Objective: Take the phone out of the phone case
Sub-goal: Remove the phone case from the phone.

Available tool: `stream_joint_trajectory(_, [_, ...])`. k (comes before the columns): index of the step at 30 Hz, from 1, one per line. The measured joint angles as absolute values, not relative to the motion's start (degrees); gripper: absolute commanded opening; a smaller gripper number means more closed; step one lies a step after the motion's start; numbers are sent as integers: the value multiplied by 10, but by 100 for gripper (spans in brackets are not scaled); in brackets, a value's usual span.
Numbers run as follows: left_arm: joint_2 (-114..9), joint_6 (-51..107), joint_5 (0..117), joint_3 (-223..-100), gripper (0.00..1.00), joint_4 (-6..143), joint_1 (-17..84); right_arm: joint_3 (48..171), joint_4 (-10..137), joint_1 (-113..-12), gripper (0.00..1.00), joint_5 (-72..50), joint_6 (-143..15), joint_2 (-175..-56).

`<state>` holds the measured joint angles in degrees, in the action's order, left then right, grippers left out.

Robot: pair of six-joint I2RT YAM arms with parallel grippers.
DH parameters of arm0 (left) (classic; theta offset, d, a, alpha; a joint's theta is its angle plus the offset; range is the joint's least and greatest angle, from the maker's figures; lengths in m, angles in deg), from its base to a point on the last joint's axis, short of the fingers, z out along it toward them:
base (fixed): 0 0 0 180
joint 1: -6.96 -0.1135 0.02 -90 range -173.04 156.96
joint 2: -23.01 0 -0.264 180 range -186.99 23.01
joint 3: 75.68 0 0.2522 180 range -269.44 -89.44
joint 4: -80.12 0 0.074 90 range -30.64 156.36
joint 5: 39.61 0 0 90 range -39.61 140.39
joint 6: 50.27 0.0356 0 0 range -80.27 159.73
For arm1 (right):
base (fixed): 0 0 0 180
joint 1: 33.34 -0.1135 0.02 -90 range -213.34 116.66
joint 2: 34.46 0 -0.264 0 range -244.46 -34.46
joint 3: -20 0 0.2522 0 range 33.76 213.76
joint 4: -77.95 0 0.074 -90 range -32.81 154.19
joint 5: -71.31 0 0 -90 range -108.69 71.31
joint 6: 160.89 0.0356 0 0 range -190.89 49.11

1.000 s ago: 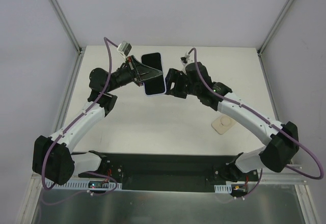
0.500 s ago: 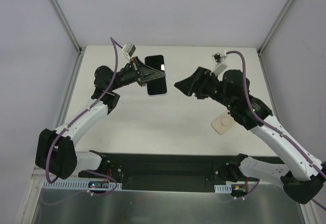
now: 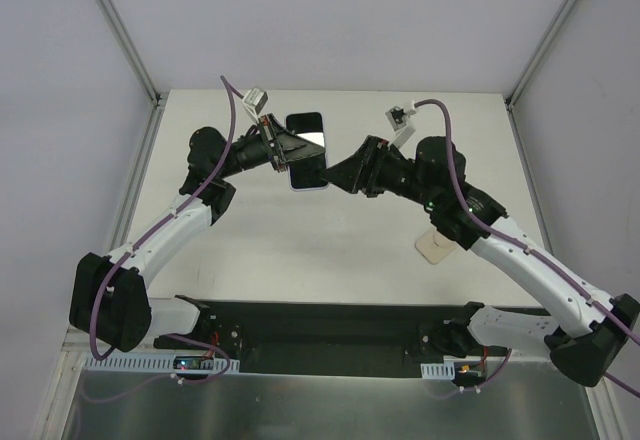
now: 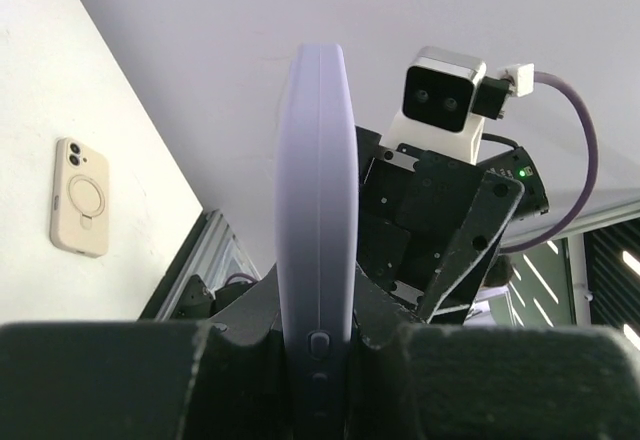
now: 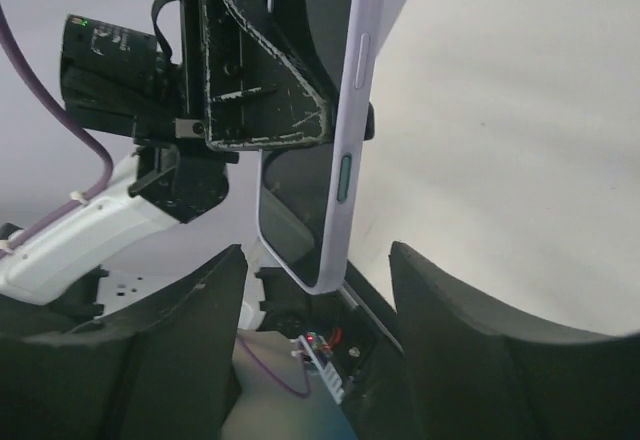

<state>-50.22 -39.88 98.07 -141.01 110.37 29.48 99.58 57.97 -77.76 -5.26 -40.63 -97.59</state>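
A: Left gripper [image 3: 293, 150]?
B: Clamped on the phone [image 3: 311, 166], held above the table's [image 3: 300, 250] far edge.
A: Right gripper [image 3: 335, 174]?
B: Jaws apart, just beside the phone's near end; contact unclear.
A: Case [image 3: 437, 245]?
B: Lilac, still around the phone.

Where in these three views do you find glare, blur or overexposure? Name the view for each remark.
Top external: a pale reflection on the screen of the phone, otherwise sharp. Left wrist: the left claw at the bottom is dark and blurred, the case's lilac edge crisp. Right wrist: the right claw is dark and soft, the table behind washed out.
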Motion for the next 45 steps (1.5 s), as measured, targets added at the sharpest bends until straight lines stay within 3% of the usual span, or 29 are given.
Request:
stream_joint_trajectory(8, [-505, -411, 981, -1410, 0, 1118, 295, 928, 691, -748, 57, 11, -317, -999])
stream_joint_trajectory(12, [-516, -434, 981, -1410, 0, 1136, 295, 916, 736, -742, 49, 30, -288, -1002])
stream_joint_trajectory(18, [-518, -451, 981, -1410, 0, 1154, 295, 916, 809, -742, 27, 61, -252, -1021])
stream_joint_trajectory(22, [-518, -456, 981, -1410, 0, 1164, 294, 916, 841, -740, 2, 79, -226, -1041])
stream_joint_trajectory(26, [-516, -458, 981, -1410, 0, 1171, 293, 915, 853, -736, 1, 89, -210, -1045])
stream_joint_trajectory(29, [-516, -458, 985, -1410, 13, 1168, 289, 910, 861, -736, 1, 90, -207, -1045])
stream_joint_trajectory(37, [-524, -478, 1011, -1411, 26, 1172, 272, 892, 880, -738, 1, 89, -206, -1045])
stream_joint_trajectory(45, [-546, -521, 1014, -1411, 27, 1218, 267, 885, 888, -735, 1, 89, -206, -1045])
